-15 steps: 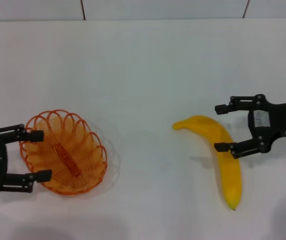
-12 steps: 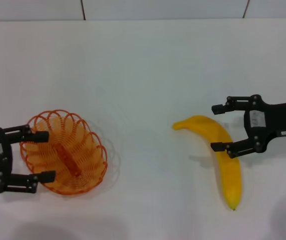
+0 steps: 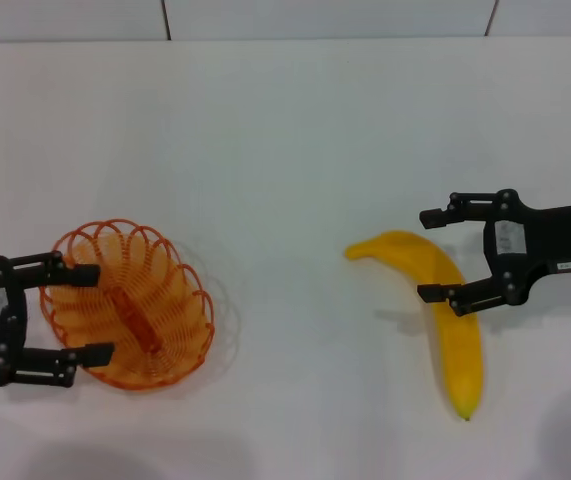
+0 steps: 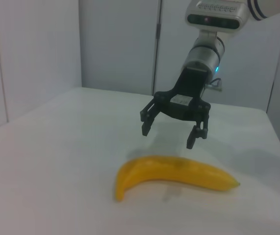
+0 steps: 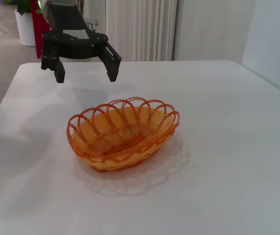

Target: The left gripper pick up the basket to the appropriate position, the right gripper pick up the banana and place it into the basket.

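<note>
The orange wire basket [image 3: 135,305] sits on the white table at the left; it also shows in the right wrist view [image 5: 122,132]. My left gripper [image 3: 101,312] is open and empty, its fingers spanning the basket's left rim in the head view. In the right wrist view the left gripper [image 5: 86,77] hovers above and apart from the basket. The yellow banana [image 3: 450,320] lies at the right, also seen in the left wrist view [image 4: 174,174]. My right gripper [image 3: 425,255] is open and empty, a little above the banana's middle; the left wrist view shows the right gripper [image 4: 167,137] clear of it.
The white table [image 3: 285,150] stretches between basket and banana with nothing else on it. Its far edge meets a wall at the top of the head view. A red cabinet and a potted plant [image 5: 24,19] stand beyond the table's left side.
My left gripper has moved slightly right, its fingers reaching farther over the basket's rim. My right gripper has moved slightly left over the banana. Basket and banana have not moved.
</note>
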Available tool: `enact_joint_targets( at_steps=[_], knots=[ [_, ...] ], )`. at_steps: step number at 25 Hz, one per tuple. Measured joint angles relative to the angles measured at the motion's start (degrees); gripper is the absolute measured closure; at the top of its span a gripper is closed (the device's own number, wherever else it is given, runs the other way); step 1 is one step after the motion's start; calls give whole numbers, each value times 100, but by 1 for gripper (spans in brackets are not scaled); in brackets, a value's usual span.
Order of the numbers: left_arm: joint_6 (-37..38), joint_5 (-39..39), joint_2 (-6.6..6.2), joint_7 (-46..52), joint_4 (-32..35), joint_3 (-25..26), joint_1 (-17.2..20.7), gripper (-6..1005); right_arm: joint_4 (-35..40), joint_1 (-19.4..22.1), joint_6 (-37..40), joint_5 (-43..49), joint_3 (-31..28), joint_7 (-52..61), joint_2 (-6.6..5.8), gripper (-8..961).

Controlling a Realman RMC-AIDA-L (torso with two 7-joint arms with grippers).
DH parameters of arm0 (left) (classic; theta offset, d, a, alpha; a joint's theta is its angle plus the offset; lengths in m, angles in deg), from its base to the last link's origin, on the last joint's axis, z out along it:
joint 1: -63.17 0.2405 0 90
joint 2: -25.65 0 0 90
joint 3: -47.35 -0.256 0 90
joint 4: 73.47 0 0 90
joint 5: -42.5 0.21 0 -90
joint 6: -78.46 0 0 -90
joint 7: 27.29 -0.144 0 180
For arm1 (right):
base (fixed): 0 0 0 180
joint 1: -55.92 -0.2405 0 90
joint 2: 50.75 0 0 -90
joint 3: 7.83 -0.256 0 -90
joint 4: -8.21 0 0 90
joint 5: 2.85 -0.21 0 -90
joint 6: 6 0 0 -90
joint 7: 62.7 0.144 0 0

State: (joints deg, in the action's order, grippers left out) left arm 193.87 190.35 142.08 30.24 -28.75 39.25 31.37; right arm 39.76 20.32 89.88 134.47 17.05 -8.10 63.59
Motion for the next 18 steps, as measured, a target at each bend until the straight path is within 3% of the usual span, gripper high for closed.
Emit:
enact_joint_targets(
  at_steps=[4, 7, 12, 15, 18],
  knots=[
    [72, -84, -60, 140, 170, 74, 30, 113, 0, 14, 3, 7, -7, 29, -27, 56],
    [125, -273, -94, 513, 662, 84, 46, 114, 0, 36, 5, 4, -17, 35, -43, 56],
    [100, -1049, -197, 1873, 1631, 308, 109, 115, 0, 42, 1, -28, -38, 36, -45, 56],
    [37, -1212, -271, 2764, 1849, 685, 30, 116, 0, 19, -1, -37, -42, 36, -43, 57],
    [-96, -1136, -384, 3558, 1873, 738, -68, 117, 0, 5, -9, -44, -44, 35, -38, 57]
  ],
)
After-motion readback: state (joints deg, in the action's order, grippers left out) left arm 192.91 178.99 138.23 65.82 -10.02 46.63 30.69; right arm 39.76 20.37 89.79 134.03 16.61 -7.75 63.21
